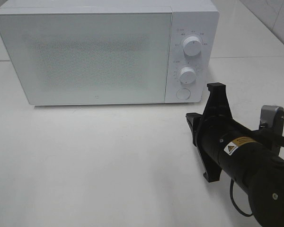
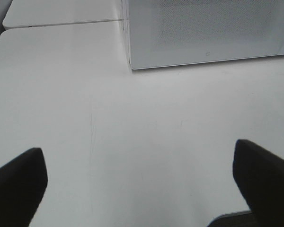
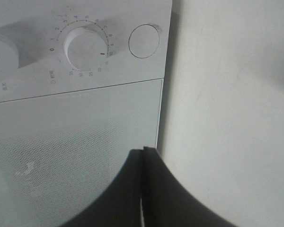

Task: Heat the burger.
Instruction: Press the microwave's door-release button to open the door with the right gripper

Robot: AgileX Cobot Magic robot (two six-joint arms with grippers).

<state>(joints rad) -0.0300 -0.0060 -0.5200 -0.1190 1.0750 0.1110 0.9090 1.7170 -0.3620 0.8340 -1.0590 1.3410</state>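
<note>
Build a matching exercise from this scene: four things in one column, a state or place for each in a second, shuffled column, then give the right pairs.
Things
1. left gripper
2. right gripper
3. microwave door
4. round button

States or places
a. just below the lower knob
b. jaws wide apart
c. closed
d. jaws pressed together, nothing between them

Pairs: 1-b, 2-d, 3-c, 4-a

The timer dial [image 3: 86,47] on the microwave [image 3: 75,142] is ringed with small numbers: a bold 0, then 1 to 5, climbing through 10, 15, 20, 25 and 30 to 35. The right arm [image 1: 255,165] bears a yellow-and-white warning label [image 1: 237,145] with a black triangle; its wording is too small to read.
</note>
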